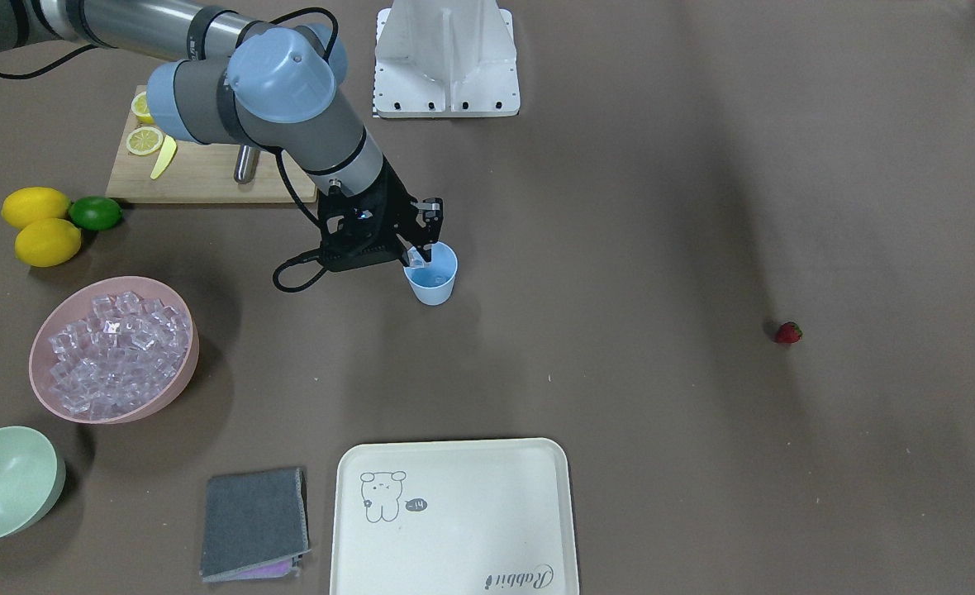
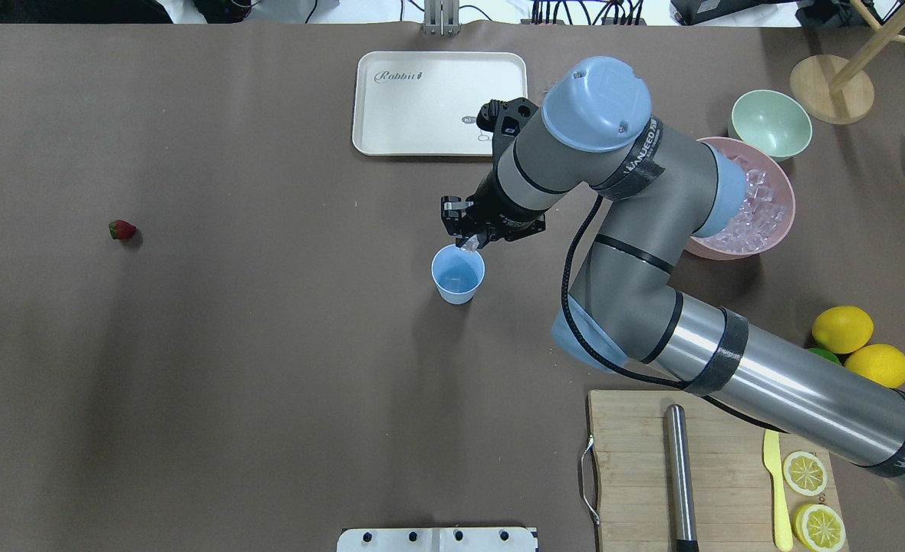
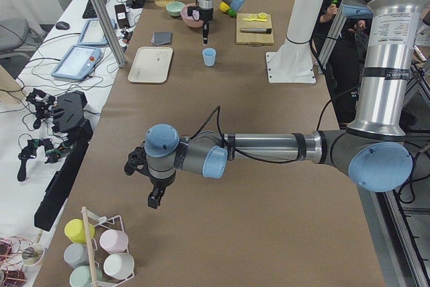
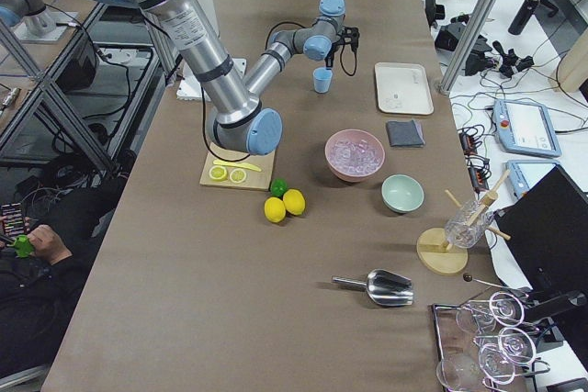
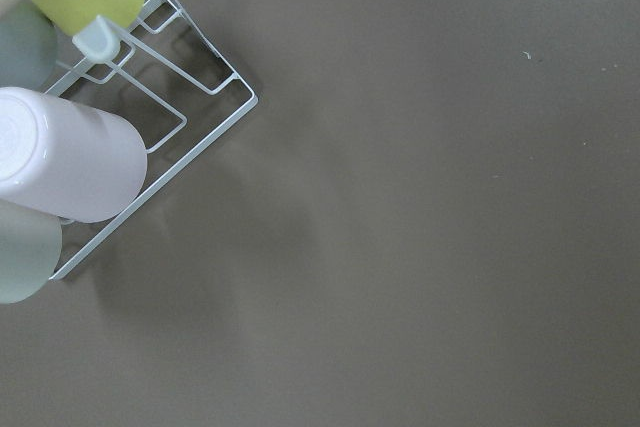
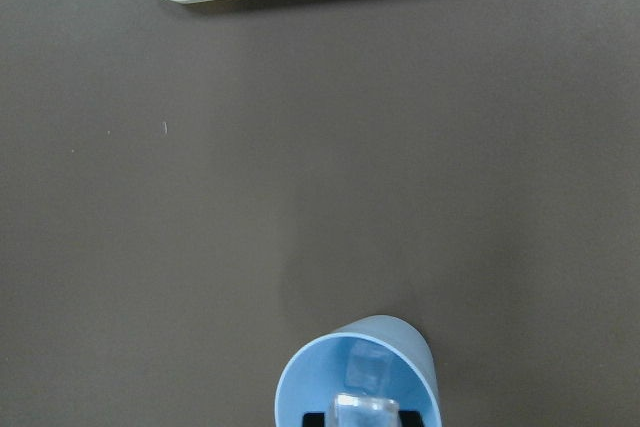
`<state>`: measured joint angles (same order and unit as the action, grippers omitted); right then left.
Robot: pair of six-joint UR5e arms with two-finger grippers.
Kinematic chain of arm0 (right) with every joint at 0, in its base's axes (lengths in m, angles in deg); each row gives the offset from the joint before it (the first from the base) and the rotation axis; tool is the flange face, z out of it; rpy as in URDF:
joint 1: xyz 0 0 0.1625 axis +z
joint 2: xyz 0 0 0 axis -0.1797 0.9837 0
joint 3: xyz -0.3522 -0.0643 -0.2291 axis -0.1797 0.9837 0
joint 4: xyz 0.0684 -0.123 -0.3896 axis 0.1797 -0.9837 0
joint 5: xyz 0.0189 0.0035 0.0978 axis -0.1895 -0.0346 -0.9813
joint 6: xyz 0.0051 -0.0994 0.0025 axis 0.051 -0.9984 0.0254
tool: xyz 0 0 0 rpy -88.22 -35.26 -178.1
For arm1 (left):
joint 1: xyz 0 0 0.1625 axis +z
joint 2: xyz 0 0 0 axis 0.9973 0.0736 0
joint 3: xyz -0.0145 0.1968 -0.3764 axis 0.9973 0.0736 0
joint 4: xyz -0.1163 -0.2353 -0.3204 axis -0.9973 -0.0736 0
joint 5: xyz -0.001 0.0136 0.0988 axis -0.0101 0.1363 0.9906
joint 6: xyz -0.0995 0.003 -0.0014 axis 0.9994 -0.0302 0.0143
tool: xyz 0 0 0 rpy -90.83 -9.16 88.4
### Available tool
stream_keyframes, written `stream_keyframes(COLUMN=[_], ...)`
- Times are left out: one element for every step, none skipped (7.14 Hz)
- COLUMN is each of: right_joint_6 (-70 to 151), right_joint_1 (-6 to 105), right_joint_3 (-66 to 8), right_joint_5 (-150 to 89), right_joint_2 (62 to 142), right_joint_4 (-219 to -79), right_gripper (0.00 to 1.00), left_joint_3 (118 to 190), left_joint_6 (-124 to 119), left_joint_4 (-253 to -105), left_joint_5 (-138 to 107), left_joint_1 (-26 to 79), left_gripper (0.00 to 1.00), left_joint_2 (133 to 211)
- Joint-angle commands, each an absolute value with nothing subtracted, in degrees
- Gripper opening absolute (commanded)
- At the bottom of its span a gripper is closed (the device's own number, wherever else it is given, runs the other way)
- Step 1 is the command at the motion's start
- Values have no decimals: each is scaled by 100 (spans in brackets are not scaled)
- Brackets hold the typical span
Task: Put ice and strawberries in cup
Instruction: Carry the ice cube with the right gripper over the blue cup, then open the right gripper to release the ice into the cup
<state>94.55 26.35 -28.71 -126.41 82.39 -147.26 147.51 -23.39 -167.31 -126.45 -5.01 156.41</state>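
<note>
The light blue cup (image 1: pixel 433 277) (image 2: pixel 458 274) stands mid-table. My right gripper (image 1: pixel 418 254) (image 2: pixel 468 241) hangs just over its rim, shut on a clear ice cube (image 2: pixel 469 244) (image 6: pixel 365 411). Another cube (image 6: pixel 367 371) lies inside the cup (image 6: pixel 300 387). More ice (image 1: pixel 116 347) fills the pink bowl (image 1: pixel 192 347) (image 2: pixel 785 224). The red strawberry (image 1: pixel 787 332) (image 2: pixel 122 229) lies alone on the table, far from the cup. My left gripper (image 3: pixel 156 196) shows only in the exterior left view, low over bare table near a mug rack; I cannot tell whether it is open or shut.
A cream tray (image 1: pixel 454 529) (image 2: pixel 422 115) lies beyond the cup. A pale green bowl (image 1: pixel 4 483), a grey cloth (image 1: pixel 254 522), lemons (image 1: pixel 41 227) with a lime (image 1: pixel 95 213), and a cutting board (image 1: pixel 198 178) flank the pink bowl. A wire mug rack (image 5: pixel 150 127) is near the left wrist.
</note>
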Motion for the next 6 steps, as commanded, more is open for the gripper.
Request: stream_keyframes(right_joint_6=[9579, 9589, 9606, 9606, 9606, 9598], right_joint_1=[2490, 2446, 2350, 2331, 2340, 2470], right_joint_3=[-2837, -2828, -2820, -2785, -2819, -2880], right_joint_5=[-12587, -12474, -12090, -12060, -12112, -12304], right_joint_2=[8183, 8192, 8227, 8236, 8236, 8227], right_joint_4=[-14698, -14698, -14716, -14742, -14777, -14786], right_gripper=[0, 39, 83, 91, 98, 98], left_joint_3=[14716, 14716, 14716, 14716, 14673, 14672], left_joint_6=[-2347, -2347, -2347, -2347, -2356, -2347], left_joint_4=[-16758, -16750, -16750, -16750, -16758, -16759], left_joint_5=[-12645, -12645, -12645, -12645, -12645, -12645], left_joint_1=[-501, -501, -501, -501, -501, -501], left_gripper=[98, 98, 98, 98, 98, 98], left_joint_2=[15620, 15620, 15611, 15611, 15611, 15611])
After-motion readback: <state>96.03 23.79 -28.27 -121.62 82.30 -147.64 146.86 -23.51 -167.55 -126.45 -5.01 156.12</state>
